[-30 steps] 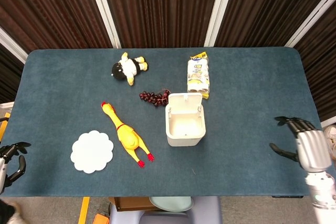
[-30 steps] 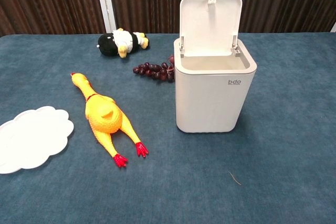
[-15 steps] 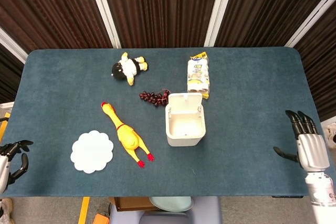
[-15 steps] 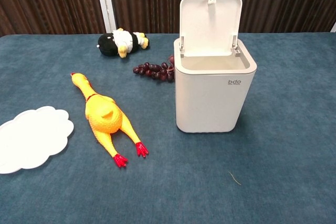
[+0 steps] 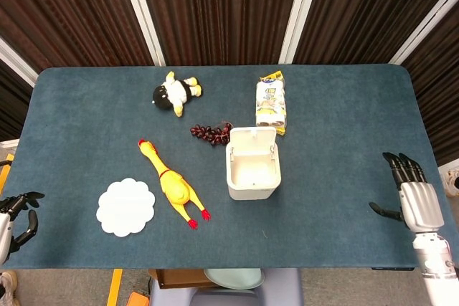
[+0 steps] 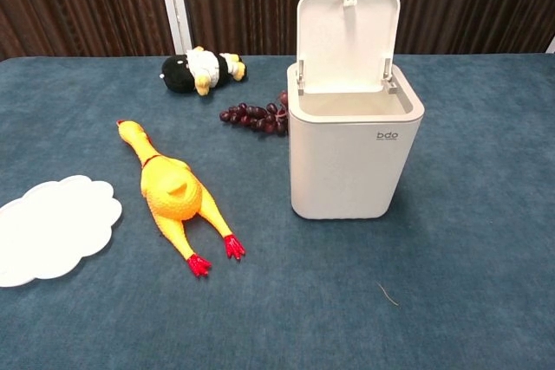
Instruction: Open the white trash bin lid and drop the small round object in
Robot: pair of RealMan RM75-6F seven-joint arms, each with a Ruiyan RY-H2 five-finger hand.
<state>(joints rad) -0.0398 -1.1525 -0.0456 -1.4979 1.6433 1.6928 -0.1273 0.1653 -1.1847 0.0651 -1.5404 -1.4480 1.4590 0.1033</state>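
The white plastic trash bin (image 6: 355,158) stands a little right of the table's middle with its hinged lid (image 6: 347,39) tipped upright at the far side, so the opening step looks done. No small round object shows anywhere on the blue felt table (image 5: 344,177), and neither view sees to the bottom of the bin, so whether it is already inside cannot be told; my judgement is that it probably is, and the step in hand is pulling clear. The right hand (image 5: 414,198) hangs at the table's right edge, well apart from the bin, fingers spread and holding nothing. The left hand (image 5: 14,216) sits at the near left corner, fingers loosely curled apart, also empty. To finish well, the arms should stay wide of the upright lid, which a brush could knock shut, and off the yellow rubber chicken (image 6: 173,201) and white scalloped paper plate (image 6: 52,227) near the left hand.
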